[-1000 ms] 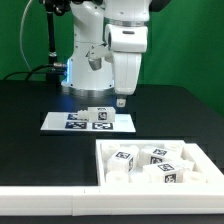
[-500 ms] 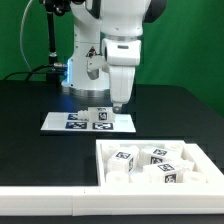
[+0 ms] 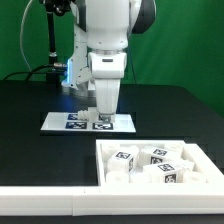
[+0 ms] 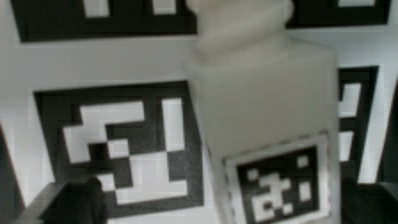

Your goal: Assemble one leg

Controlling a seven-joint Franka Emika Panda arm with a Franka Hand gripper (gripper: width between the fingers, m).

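Observation:
The leg (image 4: 267,110) is a white oblong block with a black-and-white tag on its face. It lies on the marker board (image 4: 71,80) and fills the middle of the wrist view. My gripper (image 4: 226,202) is low over it, with the jaws apart. One dark fingertip shows on each side of the leg, and a gap is visible on one side. In the exterior view the gripper (image 3: 101,117) hangs just above the marker board (image 3: 58,121), and its fingers hide part of the leg there.
A white walled tray (image 3: 100,160) stands at the front, on the exterior view's right, and holds several more tagged white parts (image 3: 126,157). A white strip (image 3: 50,203) runs along the front edge. The robot base (image 3: 75,70) is behind the marker board.
The arm has moved toward the exterior view's left and come down, from beside the marker board's far corner to just over the board.

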